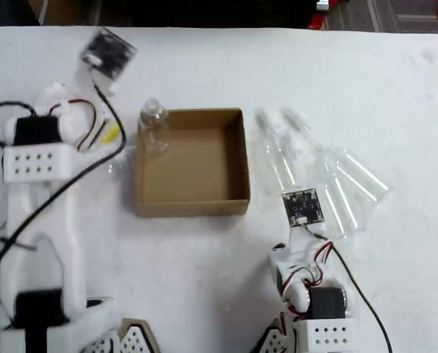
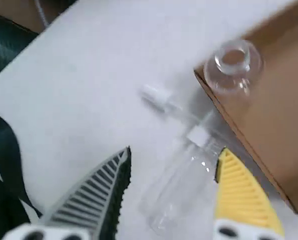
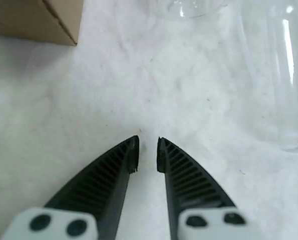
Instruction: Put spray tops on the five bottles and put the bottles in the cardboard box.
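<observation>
**Left gripper** (image 2: 175, 152): open. The black ribbed finger (image 2: 103, 190) and the yellow ribbed finger (image 2: 239, 195) are wedge-shaped, with moulded cross-ridges. They stand wide apart on either side of a lying bottle (image 2: 181, 187). Whether either finger touches it cannot be determined.

**Lying bottle:** clear, thin-walled and cylindrical. It rests on its side on the table (image 3: 63, 100). A white spray top (image 2: 156, 96) with a square collar is on its neck and points away from the gripper.

**Cardboard box** (image 1: 193, 200): square and shallow, open-topped, plain brown board. It sits just beyond the lying bottle, at mid-table.

**Upright bottle** (image 2: 234, 62): clear, with a round open mouth and no top fitted. It stands at the box corner nearest the left gripper. In the high view it appears to be inside the wall line.

**Right gripper** (image 3: 147, 152): two black ribbed fingers drawn almost together, with a narrow slit between the tips and nothing held. It is over bare table, a white, matte, slightly grainy surface.

**Clear bottles** (image 1: 358, 176): several lie on their sides beside the box, on its right-arm side and ahead of the right gripper. They are smooth, glossy cylinders.
</observation>
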